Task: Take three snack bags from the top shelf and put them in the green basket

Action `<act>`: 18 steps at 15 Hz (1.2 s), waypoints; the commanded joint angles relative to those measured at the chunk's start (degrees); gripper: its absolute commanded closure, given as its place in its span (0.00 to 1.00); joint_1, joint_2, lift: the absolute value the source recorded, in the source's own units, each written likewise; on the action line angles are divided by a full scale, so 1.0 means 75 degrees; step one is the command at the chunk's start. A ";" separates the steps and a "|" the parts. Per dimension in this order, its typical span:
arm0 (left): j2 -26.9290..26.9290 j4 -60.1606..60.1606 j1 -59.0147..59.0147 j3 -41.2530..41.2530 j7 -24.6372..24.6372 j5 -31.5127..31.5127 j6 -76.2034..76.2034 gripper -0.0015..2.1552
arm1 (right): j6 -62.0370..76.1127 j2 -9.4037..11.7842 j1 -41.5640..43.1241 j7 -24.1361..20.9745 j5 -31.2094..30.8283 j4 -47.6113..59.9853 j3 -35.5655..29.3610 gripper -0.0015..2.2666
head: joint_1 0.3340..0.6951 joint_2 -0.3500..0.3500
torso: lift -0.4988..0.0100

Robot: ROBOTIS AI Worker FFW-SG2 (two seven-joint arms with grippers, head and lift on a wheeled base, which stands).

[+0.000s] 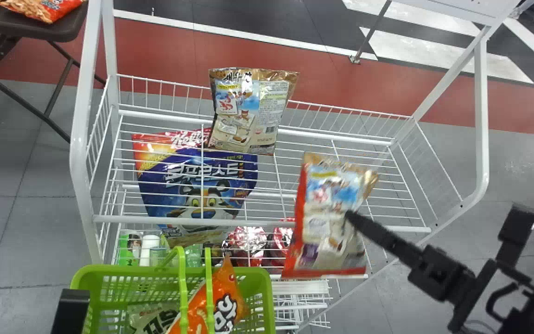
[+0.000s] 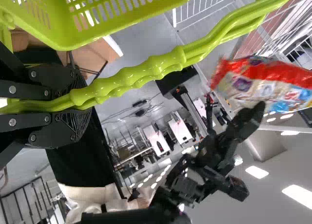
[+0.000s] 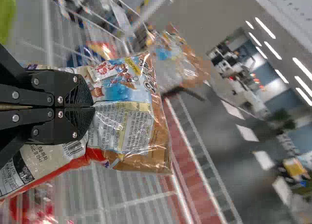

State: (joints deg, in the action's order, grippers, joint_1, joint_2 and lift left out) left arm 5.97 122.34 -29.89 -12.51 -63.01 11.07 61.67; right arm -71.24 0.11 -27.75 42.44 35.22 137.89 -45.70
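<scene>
My right gripper (image 1: 351, 217) is over the right front of the top shelf (image 1: 387, 185), pinching a snack bag (image 1: 327, 222) with a red edge. In the right wrist view the right gripper (image 3: 92, 107) is closed on that snack bag (image 3: 129, 95). Another snack bag (image 1: 248, 111) stands upright at the shelf's back. My left gripper (image 1: 70, 311) is at the left of the green basket (image 1: 79, 278); in the left wrist view the left gripper (image 2: 80, 104) is shut on the green basket's handle (image 2: 146, 73). An orange bag (image 1: 216, 301) and a pale green bag (image 1: 155, 317) lie in the basket.
A blue cereal bag (image 1: 197, 181) shows through the shelf's wires at the left, with red shiny packs (image 1: 248, 239) lower down. White posts (image 1: 79, 130) frame the rack. A dark stool (image 1: 30, 25) holding bags stands at the far left.
</scene>
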 commanded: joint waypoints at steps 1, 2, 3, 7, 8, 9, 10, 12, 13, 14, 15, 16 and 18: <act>0.0001 0.0000 0.0059 -0.0113 0.0035 0.0000 -0.0001 0.82 | -0.1629 -0.0021 -0.0214 0.0236 0.0414 0.0024 -0.0176 0.99 | 1.00 0.00 | 0.91; 0.0001 0.0000 0.0059 -0.0136 0.0046 0.0000 -0.0001 0.82 | -0.1793 -0.0021 -0.0320 0.0400 0.0461 -0.0151 -0.0094 0.99 | 1.00 0.00 | 0.91; 0.0001 0.0000 0.0059 -0.0183 0.0070 0.0000 -0.0001 0.82 | -0.1793 -0.0021 -0.0378 0.0517 0.0449 -0.0398 0.0035 0.99 | 1.00 0.00 | 0.91; 0.0013 0.0036 0.0118 -0.0359 0.0117 -0.0012 0.0022 0.82 | -0.1653 -0.0021 -0.0554 0.0693 0.0144 -0.1241 0.0820 0.99 | 1.00 0.00 | 0.91; 0.0013 0.0047 0.0130 -0.0382 0.0117 -0.0012 0.0022 0.82 | -0.1653 -0.0021 -0.0612 0.0693 0.0098 -0.1323 0.1020 0.99 | 1.00 0.00 | 0.91; 0.0025 0.0059 0.0118 -0.0382 0.0117 0.0000 0.0022 0.82 | -0.1653 -0.0021 -0.0659 0.0693 0.0039 -0.1394 0.1207 0.99 | 1.00 0.00 | 0.91; 0.0025 0.0059 0.0118 -0.0382 0.0117 0.0000 0.0022 0.82 | -0.1629 -0.0021 -0.0706 0.0693 -0.0102 -0.1511 0.1500 0.99 | 1.00 0.00 | 0.91; 0.0037 0.0071 0.0106 -0.0382 0.0105 0.0000 0.0022 0.82 | -0.1301 -0.0021 -0.0800 0.0646 -0.0395 -0.1839 0.2110 0.99 | 1.00 0.00 | 0.91; 0.0037 0.0094 0.0083 -0.0394 0.0093 0.0000 0.0022 0.82 | -0.0973 -0.0021 -0.0847 0.0600 -0.0606 -0.2026 0.2426 0.99 | 1.00 0.00 | 0.91; 0.0048 0.0118 0.0059 -0.0429 0.0093 0.0000 0.0022 0.82 | -0.0504 -0.0021 -0.0882 0.0459 -0.0816 -0.2202 0.2731 0.99 | 1.00 0.00 | 0.91; 0.0048 0.0118 0.0059 -0.0464 0.0093 0.0000 0.0022 0.82 | 0.0082 -0.0021 -0.0964 0.0248 -0.0992 -0.2319 0.3082 0.99 | 1.00 0.00 | 0.91; 0.0072 0.0141 0.0059 -0.0488 0.0093 0.0000 0.0022 0.82 | 0.0855 0.0080 -0.1105 -0.0115 -0.1203 -0.2331 0.3492 0.99 | 1.00 0.00 | 0.91; 0.0083 0.0176 0.0024 -0.0535 0.0093 -0.0012 0.0022 0.82 | 0.1441 0.0232 -0.1210 -0.0678 -0.1672 -0.2319 0.4067 0.99 | 1.00 0.00 | 0.91</act>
State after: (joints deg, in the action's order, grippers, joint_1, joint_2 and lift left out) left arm 6.50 123.50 -29.55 -16.29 -62.32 11.07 61.86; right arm -63.63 1.01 -36.28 38.56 25.16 120.54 -18.34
